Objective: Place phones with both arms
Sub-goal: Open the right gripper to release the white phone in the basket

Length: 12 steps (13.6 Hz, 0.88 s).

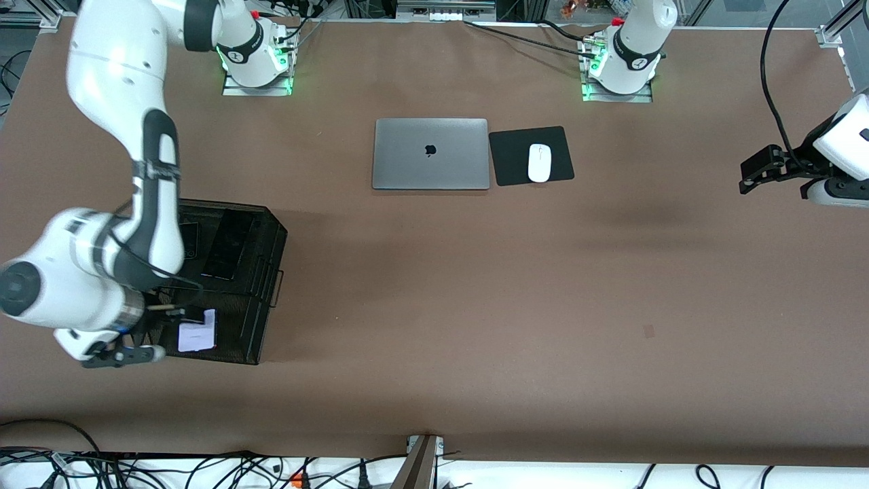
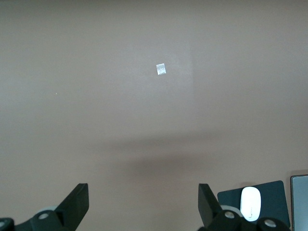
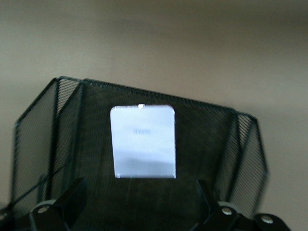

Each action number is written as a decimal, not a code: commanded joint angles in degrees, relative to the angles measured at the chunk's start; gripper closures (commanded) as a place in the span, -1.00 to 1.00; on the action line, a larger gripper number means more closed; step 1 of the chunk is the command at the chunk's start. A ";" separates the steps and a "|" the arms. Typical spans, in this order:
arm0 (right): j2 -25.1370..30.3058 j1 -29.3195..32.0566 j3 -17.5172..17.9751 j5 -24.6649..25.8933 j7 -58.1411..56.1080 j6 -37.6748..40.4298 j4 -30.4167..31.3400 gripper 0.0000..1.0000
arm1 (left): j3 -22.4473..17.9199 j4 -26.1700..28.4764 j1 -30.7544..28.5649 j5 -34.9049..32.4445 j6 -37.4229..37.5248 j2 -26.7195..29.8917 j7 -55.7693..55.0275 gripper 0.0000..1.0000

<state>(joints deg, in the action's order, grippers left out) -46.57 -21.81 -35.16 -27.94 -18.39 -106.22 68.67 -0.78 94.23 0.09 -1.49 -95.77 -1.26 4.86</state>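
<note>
Lavender-white phone lies in the near section of the black mesh tray, lower left of the front frame; the long black slab phone sits in the section above it, and what may be the squarish black one is half hidden by my arm. My right gripper hangs at the tray's near edge, fingers apart, nothing between them. I judge this a release: lift straight up, clear the mesh wall. Left gripper, spread and empty, waits at right edge over bare table.
</note>
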 commanded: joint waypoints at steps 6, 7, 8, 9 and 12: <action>18.23 -3.15 -0.53 12.79 0.81 11.03 7.50 -1.00 | -0.10 -1.68 -0.18 0.97 1.20 -0.59 1.38 -1.00; 21.75 -2.80 1.74 15.17 1.77 10.51 10.67 -1.00 | -0.10 -1.59 -0.18 0.97 1.29 -0.67 1.38 -1.00; 25.18 -1.58 4.63 18.50 3.44 9.98 13.39 -1.00 | -0.10 -1.59 -0.18 0.97 1.20 -0.59 1.38 -1.00; 28.17 0.61 7.88 21.76 5.71 9.98 15.34 -1.00 | -0.10 -1.68 -0.18 0.97 1.20 -0.59 1.38 -1.00; 35.65 8.52 18.78 26.79 11.96 10.77 20.26 -1.00 | -0.10 -1.59 -0.18 0.97 1.29 -0.68 1.38 -1.00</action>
<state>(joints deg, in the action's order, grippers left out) -18.52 -18.42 -23.56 -3.89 -10.06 -94.92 82.04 -0.78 94.19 0.09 -1.49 -95.70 -1.27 4.86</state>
